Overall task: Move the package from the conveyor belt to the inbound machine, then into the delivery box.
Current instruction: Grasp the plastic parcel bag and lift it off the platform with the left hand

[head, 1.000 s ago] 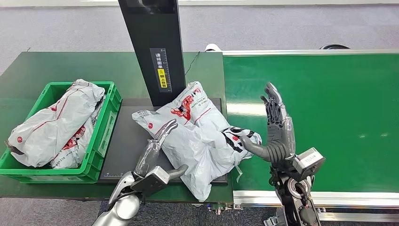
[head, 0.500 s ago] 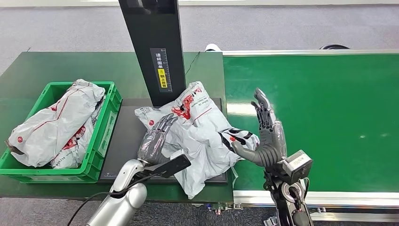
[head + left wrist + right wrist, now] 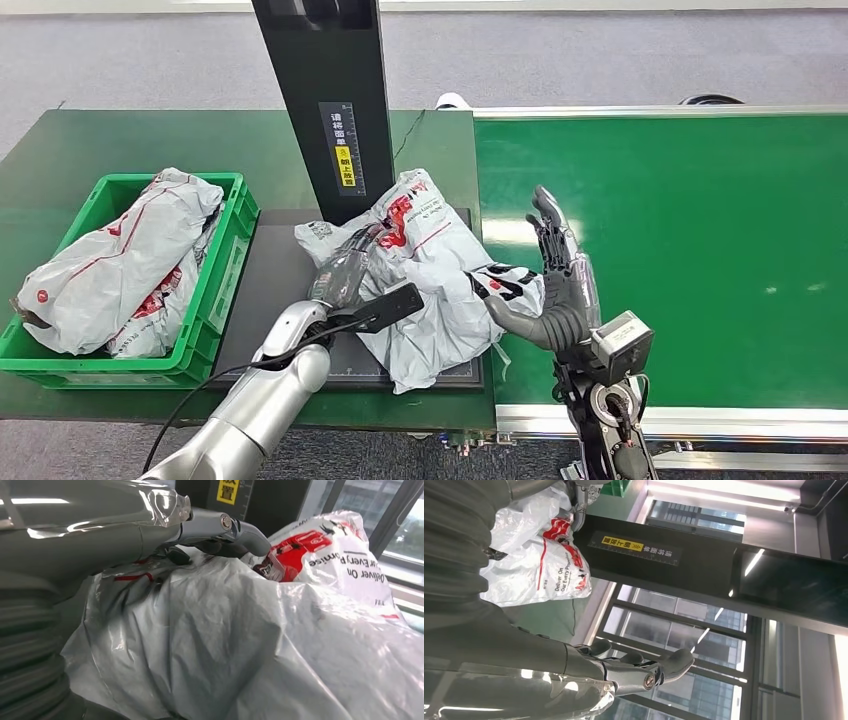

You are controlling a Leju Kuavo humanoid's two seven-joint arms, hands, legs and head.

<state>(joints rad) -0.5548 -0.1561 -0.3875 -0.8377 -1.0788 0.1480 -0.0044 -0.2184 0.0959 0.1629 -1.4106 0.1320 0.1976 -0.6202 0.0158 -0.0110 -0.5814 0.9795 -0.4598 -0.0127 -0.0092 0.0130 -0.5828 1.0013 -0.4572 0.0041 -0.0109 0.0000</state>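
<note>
On the inbound machine's dark plate (image 3: 265, 300) beside the conveyor belt (image 3: 700, 240) lies the package (image 3: 430, 290), a soft, crinkly grey mailer, likely light and slippery. Left hand (image 3: 345, 275) rests on its bunched near-left edge, grip unclear. Right hand (image 3: 555, 285) stands open, thumb touching the other end. Gathering a fold looks the surest hold.

The package (image 3: 340, 555) reads "Deliver On Our Every Promise".
</note>
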